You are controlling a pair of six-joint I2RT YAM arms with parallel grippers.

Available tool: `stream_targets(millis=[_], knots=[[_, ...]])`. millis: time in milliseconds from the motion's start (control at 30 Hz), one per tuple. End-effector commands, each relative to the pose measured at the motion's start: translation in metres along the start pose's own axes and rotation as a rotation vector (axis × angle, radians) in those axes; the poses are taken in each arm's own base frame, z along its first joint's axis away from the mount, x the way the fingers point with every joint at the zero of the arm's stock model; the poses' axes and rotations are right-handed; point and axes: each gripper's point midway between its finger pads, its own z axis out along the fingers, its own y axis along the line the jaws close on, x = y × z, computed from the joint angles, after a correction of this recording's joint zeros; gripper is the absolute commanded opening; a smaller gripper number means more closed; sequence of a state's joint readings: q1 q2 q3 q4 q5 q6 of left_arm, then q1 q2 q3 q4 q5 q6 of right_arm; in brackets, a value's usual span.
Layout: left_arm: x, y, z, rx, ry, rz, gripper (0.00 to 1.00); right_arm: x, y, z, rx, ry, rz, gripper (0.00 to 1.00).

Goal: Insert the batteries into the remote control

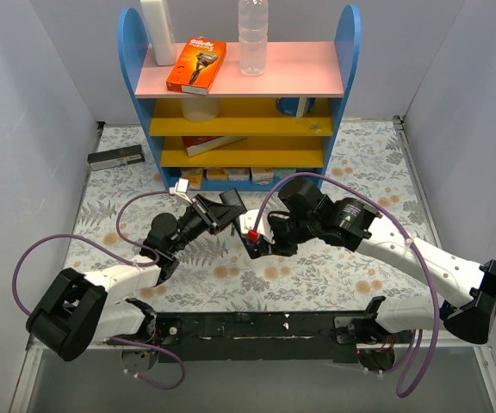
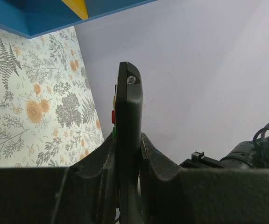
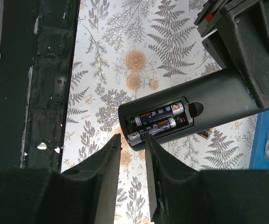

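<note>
The left gripper (image 2: 127, 142) is clenching the remote control (image 2: 129, 102) aloft while the right gripper (image 3: 131, 145), parted and empty, is hovering just short of the seated batteries (image 3: 160, 120), risking prying one loose by pinching askew.

Grey walls (image 1: 24, 103), floral tabletop (image 1: 360, 284), blue shelf (image 1: 130, 52) behind.
</note>
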State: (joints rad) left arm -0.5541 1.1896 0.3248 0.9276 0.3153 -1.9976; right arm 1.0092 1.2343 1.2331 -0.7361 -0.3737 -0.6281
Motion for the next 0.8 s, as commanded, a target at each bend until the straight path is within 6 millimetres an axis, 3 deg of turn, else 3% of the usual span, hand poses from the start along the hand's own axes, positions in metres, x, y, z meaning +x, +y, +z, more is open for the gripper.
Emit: stream_targets(millis=[0,767], knots=[[-0.003,-0.029,0.005,0.063,0.011,-0.133,0.00,-0.005,-0.004,0.001,0.013,-0.023,-0.010,0.33],[-0.003,-0.040,0.006,0.098,0.022,-0.135,0.00,0.005,-0.020,0.014,0.080,0.004,0.018,0.19]])
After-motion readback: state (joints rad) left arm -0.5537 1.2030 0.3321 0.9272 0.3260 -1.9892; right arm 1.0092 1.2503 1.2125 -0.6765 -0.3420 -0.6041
